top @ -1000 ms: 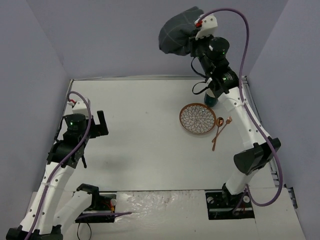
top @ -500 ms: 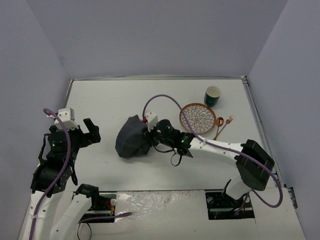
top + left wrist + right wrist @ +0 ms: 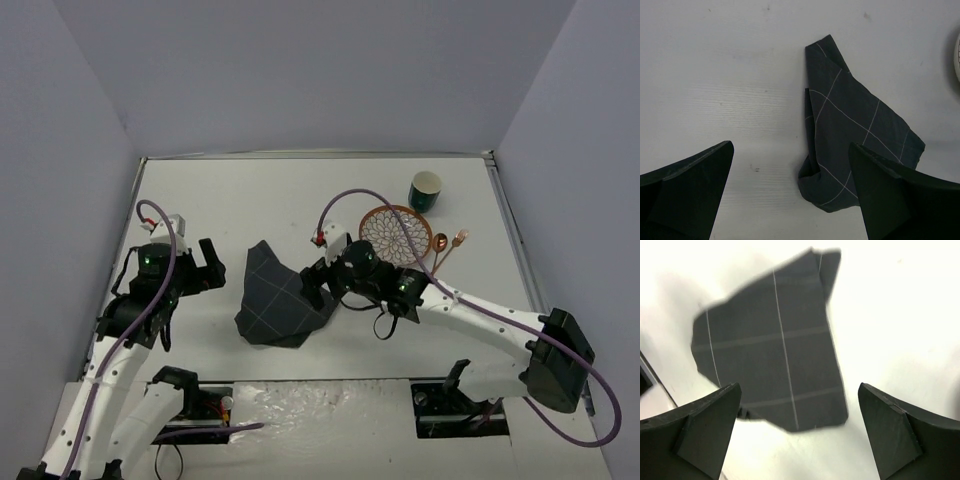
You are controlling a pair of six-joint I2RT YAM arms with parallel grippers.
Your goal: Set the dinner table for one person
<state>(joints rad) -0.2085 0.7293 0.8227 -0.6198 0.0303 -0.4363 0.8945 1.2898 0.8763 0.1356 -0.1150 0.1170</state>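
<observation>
The right gripper (image 3: 316, 288) is letting go: its jaws are now standing spread beside the mat (image 3: 278, 300), which is lying rumpled on the table (image 3: 250, 195), left of the plate (image 3: 395, 236). The left gripper (image 3: 200, 272) is hanging wide open further left. Smoothing the mat probably comes next.

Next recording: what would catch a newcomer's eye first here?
The dark checked cloth lies rumpled and partly folded near the middle of the white dinner table, with the right hand open just beside it. Toward the far right sit a patterned plate, a dark cup and copper cutlery.
</observation>
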